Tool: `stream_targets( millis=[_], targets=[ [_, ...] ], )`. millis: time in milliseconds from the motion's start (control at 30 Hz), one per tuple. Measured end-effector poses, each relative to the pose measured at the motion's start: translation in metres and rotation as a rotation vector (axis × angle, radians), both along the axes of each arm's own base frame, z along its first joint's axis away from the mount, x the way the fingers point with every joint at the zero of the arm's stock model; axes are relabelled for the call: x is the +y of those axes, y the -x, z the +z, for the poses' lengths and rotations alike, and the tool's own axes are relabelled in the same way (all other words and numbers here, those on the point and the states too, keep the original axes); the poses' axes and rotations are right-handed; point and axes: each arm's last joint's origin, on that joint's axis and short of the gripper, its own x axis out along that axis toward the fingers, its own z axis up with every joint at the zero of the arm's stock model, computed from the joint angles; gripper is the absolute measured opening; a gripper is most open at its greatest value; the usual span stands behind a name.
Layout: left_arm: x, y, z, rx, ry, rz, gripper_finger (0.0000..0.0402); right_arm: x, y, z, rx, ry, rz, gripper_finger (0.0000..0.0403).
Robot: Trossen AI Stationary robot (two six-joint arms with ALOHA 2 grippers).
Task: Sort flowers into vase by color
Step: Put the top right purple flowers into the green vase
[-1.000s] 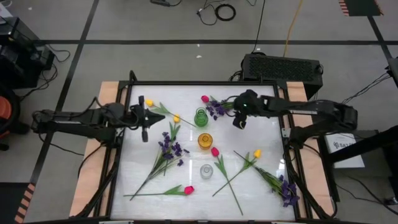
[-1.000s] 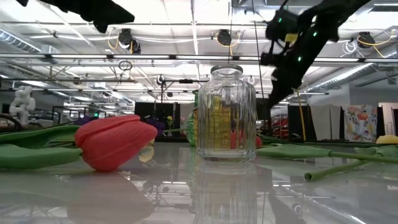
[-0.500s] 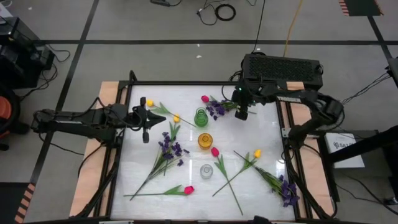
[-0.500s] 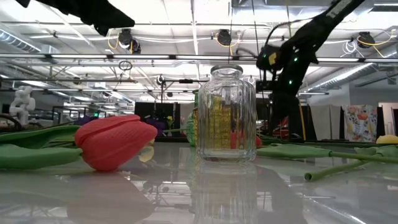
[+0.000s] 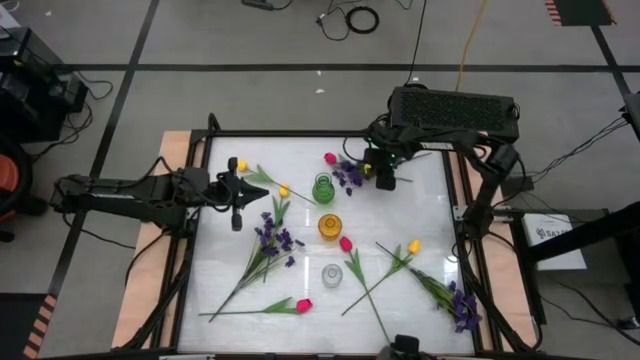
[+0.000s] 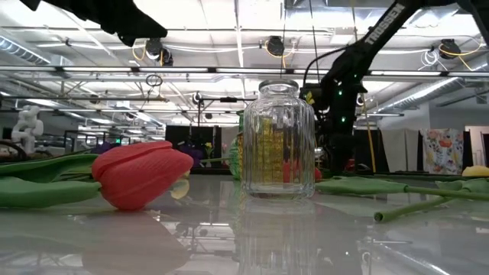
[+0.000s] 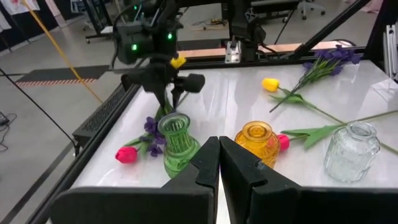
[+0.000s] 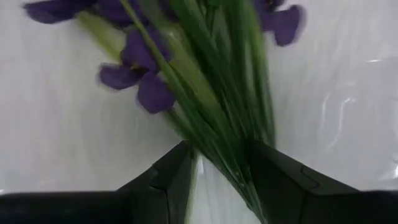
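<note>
High view: we see the right pincer lowered at the far side of the worktop, its fingers set either side of the green stems of a purple sprig beside the green vase, not visibly clamped. Our left pincer, clenched on nothing, hovers at the left. Other flowers lie scattered around the amber vase and clear vase.

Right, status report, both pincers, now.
Right pincer down at the back, open astride purple sprig stems. Left pincer shut, waiting left. Green vase close beside.
</note>
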Motion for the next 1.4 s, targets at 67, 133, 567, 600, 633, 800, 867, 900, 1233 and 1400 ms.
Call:
stream_targets(
  millis=[67,133,567,600,633,800,867,900,1233,1400],
  targets=[
    [0.000,0.000,0.000,0.001,0.000,0.000,0.0018,-0.002,-0.001,-0.004,0.007,-0.008,-0.003,0.0153],
    [0.000,0.000,0.000,0.000,0.000,0.000,0.0018,-0.002,-0.001,-0.005,0.008,-0.013,-0.009,0.0151],
    [0.000,0.000,0.000,0.000,0.000,0.000,0.0018,0.006,0.007,0.026,-0.058,0.012,-0.081,0.0031],
    [0.000,0.000,0.000,0.000,0.000,0.000,0.0018,0.006,0.006,0.026,-0.062,0.012,-0.085,0.0017],
    [0.000,0.000,0.000,0.000,0.000,0.000,0.0018,0.006,0.007,0.026,-0.062,0.012,-0.086,0.0009],
    [0.000,0.000,0.000,0.000,0.001,0.000,0.0018,0.006,0.007,0.024,-0.049,0.006,-0.091,0.0047],
    [0.000,0.000,0.000,0.000,0.001,0.000,0.0018,0.006,0.007,0.025,-0.051,0.008,-0.092,0.0078],
    [0.000,0.000,0.000,0.000,0.001,0.000,0.0018,0.006,0.007,0.025,-0.050,0.008,-0.093,0.0095],
    [0.000,0.000,0.000,0.000,0.001,0.000,0.0018,-0.004,0.011,0.011,0.005,0.009,-0.099,0.0169],
    [0.000,0.000,0.000,0.000,0.001,0.000,0.0018,-0.010,0.013,0.005,-0.011,-0.012,-0.130,0.0126]
  ],
)
